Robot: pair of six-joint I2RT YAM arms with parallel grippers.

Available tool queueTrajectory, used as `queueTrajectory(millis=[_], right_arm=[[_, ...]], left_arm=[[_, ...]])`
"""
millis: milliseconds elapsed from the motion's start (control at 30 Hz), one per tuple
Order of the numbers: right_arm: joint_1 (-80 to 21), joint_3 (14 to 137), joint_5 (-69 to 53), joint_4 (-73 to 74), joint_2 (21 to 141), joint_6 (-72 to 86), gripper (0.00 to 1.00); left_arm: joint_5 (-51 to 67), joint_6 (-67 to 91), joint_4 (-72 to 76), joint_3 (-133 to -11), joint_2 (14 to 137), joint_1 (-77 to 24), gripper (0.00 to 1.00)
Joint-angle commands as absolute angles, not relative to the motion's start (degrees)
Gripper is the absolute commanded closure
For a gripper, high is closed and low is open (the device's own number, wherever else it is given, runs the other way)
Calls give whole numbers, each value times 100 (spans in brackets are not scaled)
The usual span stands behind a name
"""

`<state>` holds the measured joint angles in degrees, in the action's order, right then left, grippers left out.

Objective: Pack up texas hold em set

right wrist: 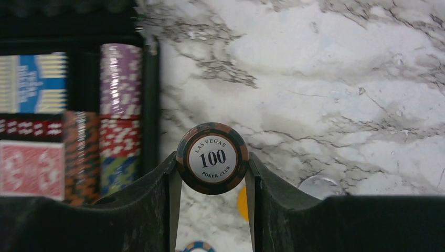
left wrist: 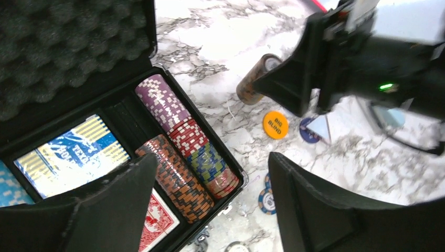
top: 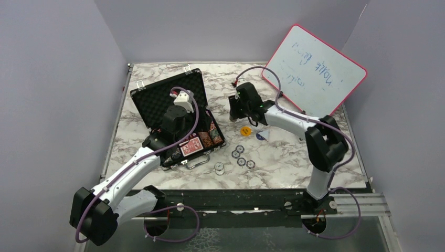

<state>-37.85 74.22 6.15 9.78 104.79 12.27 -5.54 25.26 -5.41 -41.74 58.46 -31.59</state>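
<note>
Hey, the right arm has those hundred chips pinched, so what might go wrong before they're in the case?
The right end effector clamps the brown chip stack only by its rims, so chips may slide out and scatter. The open left end effector hovers over the briefcase, so the arms might collide there.

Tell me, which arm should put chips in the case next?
Left. The right gripper holds a stack of 100 chips beside the open case; the left gripper hangs open and empty over it.
</note>
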Motion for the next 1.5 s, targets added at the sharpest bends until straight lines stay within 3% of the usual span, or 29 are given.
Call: queueTrajectory(millis=[0,100,333,567,767,1000,1067,1100,1167,1267,1300,1367,1467], right_arm=[[-3780,7178,-824,1042,9331,1200,73],[-3780,6805,-1784,974,8729,1177,73],[-3779,6473,-3824,826,7786,1409,72],[-3782,6477,-4930,742,7422,1617,72],[-3781,6447,-5733,528,7401,1766,72],[-3780,6225,-5971,195,7330,1902,72],[-3785,6215,-5989,197,7330,1913,72],[-3784,6202,-5967,171,7315,1964,70],[-3782,6161,-5927,92,7277,2050,57],[-3780,6040,-5461,16,7084,2069,24],[-3779,5993,-5196,89,6980,1950,17],[-3779,5995,-4195,603,6779,1670,7],[-3779,6078,-2672,1495,6531,1498,4]], left_arm=[[295,1516,-498,-4375,5987,-3155,11],[1302,1266,-497,-4484,5983,-3155,6],[3707,1269,-206,-4316,5533,-3155,11],[4333,1587,2,-4081,5014,-3155,24],[4644,1742,33,-4134,5112,-3155,29],[4852,2090,523,-3993,5015,-3155,65],[4947,2111,534,-3982,5008,-3155,84],[5001,2148,562,-3971,5025,-3157,99],[4999,2231,604,-3933,5058,-3155,100],[4677,2307,628,-3853,5037,-3155,100],[4478,2355,650,-3806,4993,-3155,100],[3960,2495,782,-3670,4864,-3155,100],[2843,2777,905,-3449,4630,-3155,100]])
